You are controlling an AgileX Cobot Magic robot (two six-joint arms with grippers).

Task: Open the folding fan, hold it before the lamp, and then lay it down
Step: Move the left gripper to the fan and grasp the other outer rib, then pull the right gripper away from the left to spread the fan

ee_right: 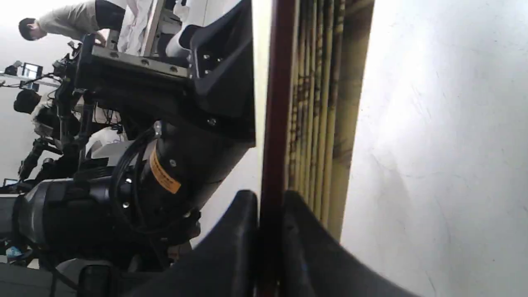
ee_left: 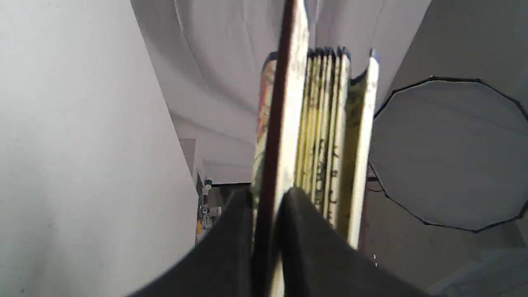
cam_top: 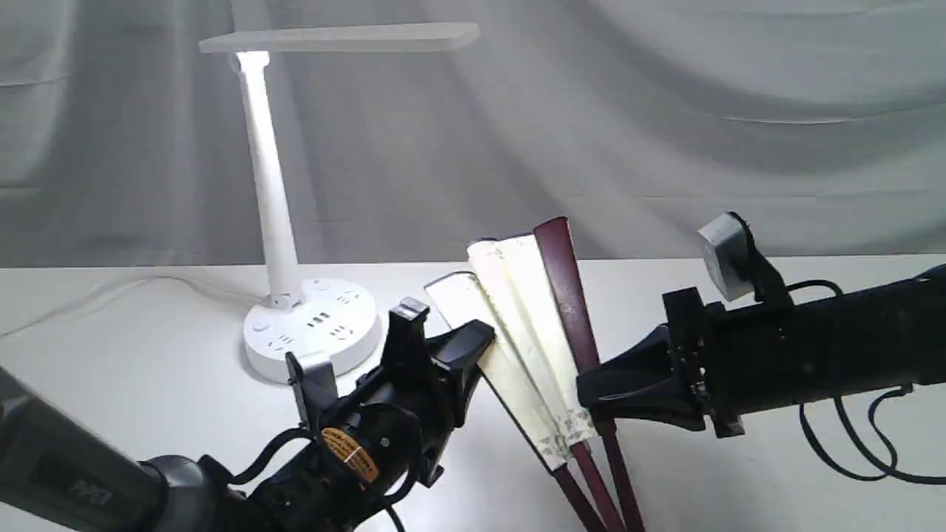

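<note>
Opening step in hand. The folding fan point(cam_top: 528, 310) stands tilted just right of the lamp point(cam_top: 270, 192), barely spread. The left gripper point(cam_top: 479, 346) and the right gripper point(cam_top: 589, 391) each pinch one outer edge of it. The next move probably calls for drawing the grippers apart to spread the pleats.

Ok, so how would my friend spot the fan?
Find the white table with the tall white lamp. Right of its round base in the exterior view, the left gripper and right gripper pinch the folding fan between them. It alone has cream pleats and dark maroon sticks.
</note>
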